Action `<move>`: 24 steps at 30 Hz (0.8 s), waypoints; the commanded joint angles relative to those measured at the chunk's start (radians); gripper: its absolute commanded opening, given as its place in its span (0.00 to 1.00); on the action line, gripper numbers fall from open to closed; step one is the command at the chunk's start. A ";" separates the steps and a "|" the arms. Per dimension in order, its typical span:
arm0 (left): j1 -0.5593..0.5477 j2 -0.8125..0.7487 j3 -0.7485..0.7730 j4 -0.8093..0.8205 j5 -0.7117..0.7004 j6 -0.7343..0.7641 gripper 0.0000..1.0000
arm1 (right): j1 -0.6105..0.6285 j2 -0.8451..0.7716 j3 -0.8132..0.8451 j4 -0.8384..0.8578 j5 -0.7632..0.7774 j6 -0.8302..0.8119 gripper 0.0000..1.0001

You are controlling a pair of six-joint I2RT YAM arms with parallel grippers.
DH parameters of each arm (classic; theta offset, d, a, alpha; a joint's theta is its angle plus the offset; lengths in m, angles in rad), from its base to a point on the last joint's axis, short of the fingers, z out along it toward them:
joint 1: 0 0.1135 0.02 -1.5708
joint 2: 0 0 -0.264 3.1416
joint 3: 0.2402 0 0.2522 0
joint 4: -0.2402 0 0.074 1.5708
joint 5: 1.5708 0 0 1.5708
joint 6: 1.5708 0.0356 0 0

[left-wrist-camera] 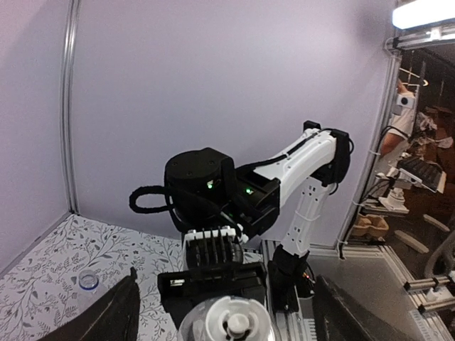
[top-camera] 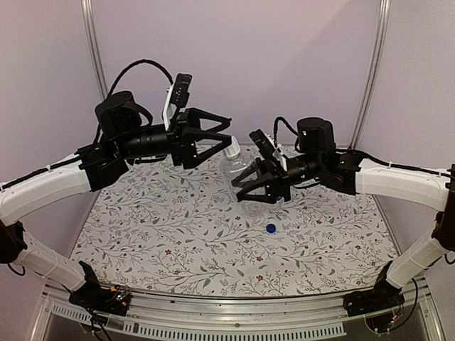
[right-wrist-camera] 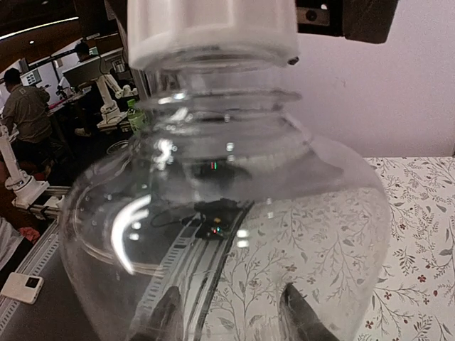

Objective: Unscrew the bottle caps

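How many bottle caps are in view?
2. The blue cap lies loose on the table; the white cap sits on the clear bottle in the right gripper, between the open fingers of the left gripper.

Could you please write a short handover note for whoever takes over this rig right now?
Left claw: open, fingers either side of the white cap, not clamped on it.
Right claw: shut on the plain bottle, its neck pointing at the left claw.
Blue cap: lying loose on the table, nearer the arm bases than the right claw.
Pepsi bottle: standing uncapped on the table.
Done: blue cap off.
Left: clamp and unscrew the white cap, which is on the plain bottle.
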 commanded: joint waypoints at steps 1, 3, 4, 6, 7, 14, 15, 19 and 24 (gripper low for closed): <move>0.020 0.008 0.015 0.064 0.225 0.012 0.82 | -0.006 0.021 0.041 0.053 -0.166 0.000 0.36; 0.020 0.027 0.027 0.078 0.271 0.005 0.80 | -0.006 0.025 0.045 0.073 -0.192 0.013 0.37; 0.020 0.038 0.032 0.090 0.294 -0.002 0.79 | -0.006 0.026 0.046 0.084 -0.201 0.018 0.37; 0.019 0.056 0.039 0.117 0.329 -0.023 0.76 | -0.006 0.029 0.047 0.100 -0.210 0.032 0.37; 0.020 0.065 0.042 0.128 0.343 -0.032 0.75 | -0.006 0.029 0.047 0.103 -0.210 0.038 0.37; 0.020 0.098 0.055 0.140 0.349 -0.050 0.65 | -0.006 0.035 0.047 0.107 -0.209 0.048 0.37; 0.019 0.100 0.055 0.143 0.346 -0.052 0.63 | -0.006 0.035 0.046 0.107 -0.209 0.048 0.37; 0.020 0.107 0.056 0.152 0.341 -0.061 0.51 | -0.006 0.034 0.039 0.119 -0.189 0.054 0.37; 0.019 0.107 0.054 0.148 0.330 -0.064 0.40 | -0.006 0.036 0.039 0.118 -0.133 0.064 0.36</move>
